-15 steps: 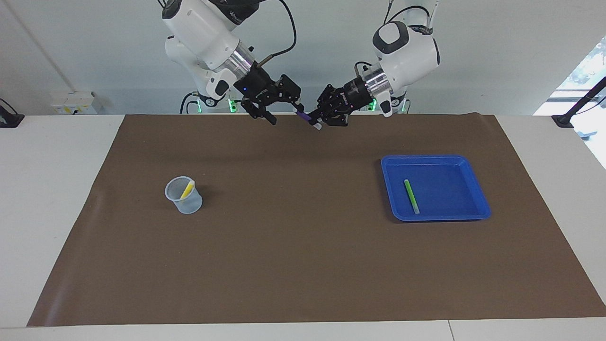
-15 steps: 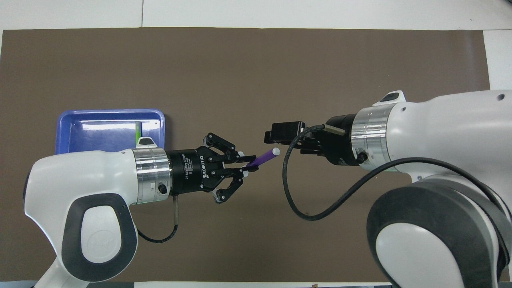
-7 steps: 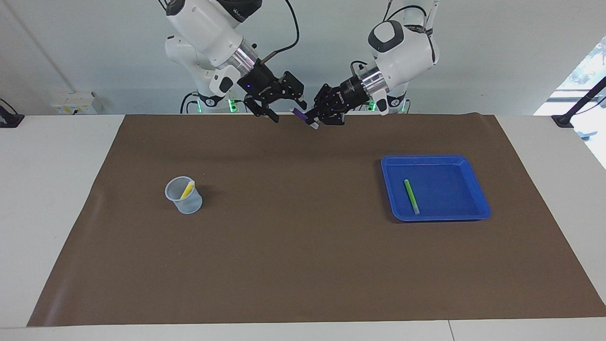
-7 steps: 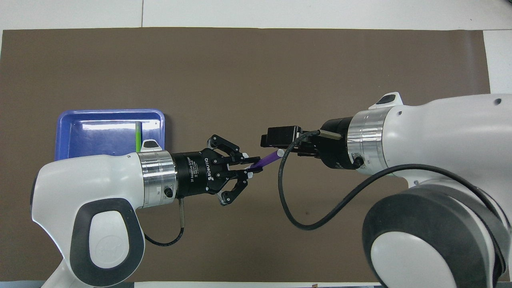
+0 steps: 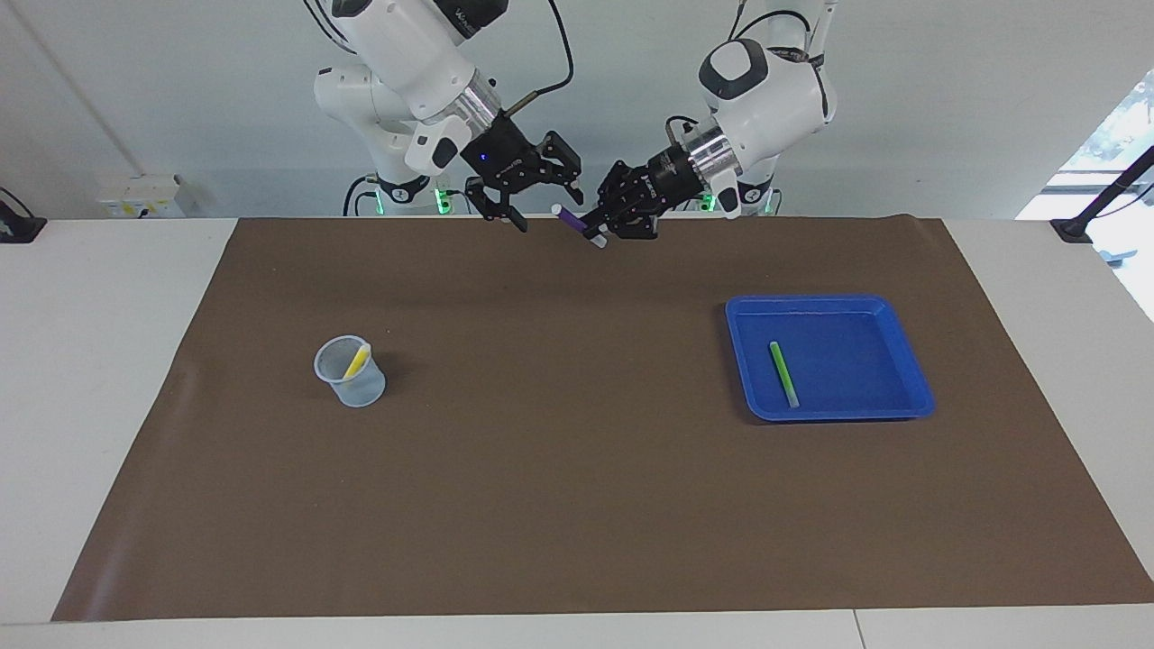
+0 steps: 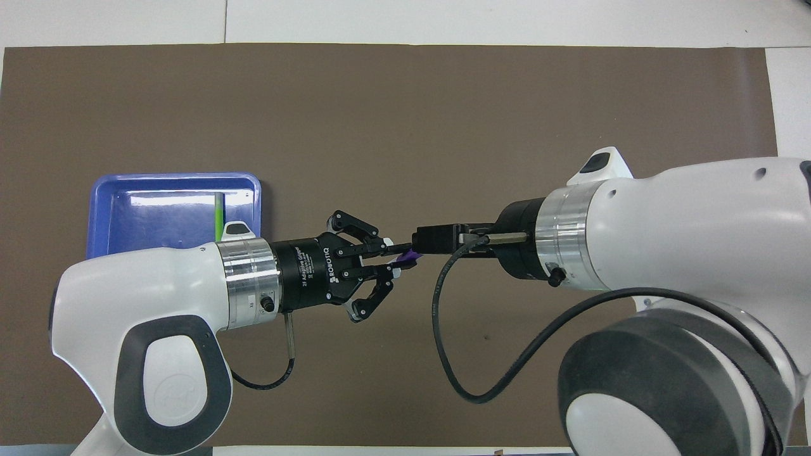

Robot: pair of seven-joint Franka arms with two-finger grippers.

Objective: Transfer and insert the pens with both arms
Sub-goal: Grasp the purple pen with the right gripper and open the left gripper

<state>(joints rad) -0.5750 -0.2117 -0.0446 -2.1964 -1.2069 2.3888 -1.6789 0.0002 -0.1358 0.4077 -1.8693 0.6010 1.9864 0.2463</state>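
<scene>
A purple pen [image 5: 577,222] hangs in the air over the mat's edge nearest the robots, and my left gripper [image 5: 606,225] is shut on one end of it. My right gripper [image 5: 546,207] faces it with fingers spread open, and the pen's free end reaches in between them. From above, only a short purple piece [image 6: 410,256] shows between the left gripper [image 6: 391,256] and the right gripper [image 6: 423,242]. A yellow pen [image 5: 356,361] leans in a clear cup [image 5: 352,379]. A green pen [image 5: 783,373] lies in the blue tray [image 5: 829,413].
A brown mat [image 5: 577,487] covers most of the white table. The cup stands toward the right arm's end, the tray [image 6: 174,180] toward the left arm's end. Green lights [image 5: 410,194] shine by the robots' bases.
My right gripper has shifted a little, and its open fingers now stand around the purple pen's free end. The left gripper has stayed in place and keeps its hold.
</scene>
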